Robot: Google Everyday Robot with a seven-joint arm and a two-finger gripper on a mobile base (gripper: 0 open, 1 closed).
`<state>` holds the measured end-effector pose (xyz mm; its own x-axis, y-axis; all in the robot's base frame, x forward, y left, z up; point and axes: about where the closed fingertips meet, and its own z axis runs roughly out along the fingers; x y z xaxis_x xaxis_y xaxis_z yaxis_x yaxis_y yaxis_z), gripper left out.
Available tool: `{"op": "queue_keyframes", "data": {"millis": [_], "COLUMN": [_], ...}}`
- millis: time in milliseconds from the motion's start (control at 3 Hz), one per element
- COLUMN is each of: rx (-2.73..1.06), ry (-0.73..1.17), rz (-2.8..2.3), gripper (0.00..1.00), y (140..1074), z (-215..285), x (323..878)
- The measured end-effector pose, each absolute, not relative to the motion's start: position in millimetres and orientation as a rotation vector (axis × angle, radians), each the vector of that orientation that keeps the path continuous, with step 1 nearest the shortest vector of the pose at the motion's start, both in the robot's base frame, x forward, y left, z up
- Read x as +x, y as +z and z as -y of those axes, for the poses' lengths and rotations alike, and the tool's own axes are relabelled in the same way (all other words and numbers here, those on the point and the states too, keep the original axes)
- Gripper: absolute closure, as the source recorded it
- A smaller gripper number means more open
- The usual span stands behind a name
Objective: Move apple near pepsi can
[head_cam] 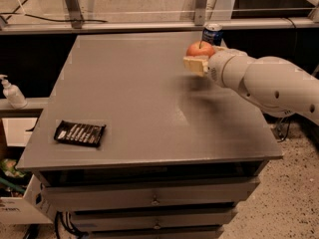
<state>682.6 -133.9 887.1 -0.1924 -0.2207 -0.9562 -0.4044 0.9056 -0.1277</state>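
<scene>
so the bench point(124, 108) top is smooth matt grey with a faint sheen right under the jaws. The gripper point(197, 59) is up over its far right part, jaws closed on the apple point(200, 49). Apple skin looks waxy and a bit shiny. The arm point(269, 81) behind the jaws is smooth white plastic, the pepsi can point(213, 34) just beyond them is glossy metal, and the wrapper point(79, 132) well off to their near left is shiny black foil

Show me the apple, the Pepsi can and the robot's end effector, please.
apple point(200, 49): camera view, its red front face.
pepsi can point(213, 34): camera view, its blue side, just behind the apple.
end effector point(198, 59): camera view, between its fingertips, closed on the apple in front of the can.
</scene>
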Motion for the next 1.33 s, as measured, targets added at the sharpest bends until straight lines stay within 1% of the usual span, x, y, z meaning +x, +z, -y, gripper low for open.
{"op": "queue_keyframes", "data": {"millis": [667, 1333], "rx": [-0.438, -0.402], "ry": [0.112, 0.051], "rz": [-1.736, -1.753], "gripper": [1.0, 1.0], "y": [879.4, 863.9], "z": [157.6, 189.5], "x": [719.1, 727.5]}}
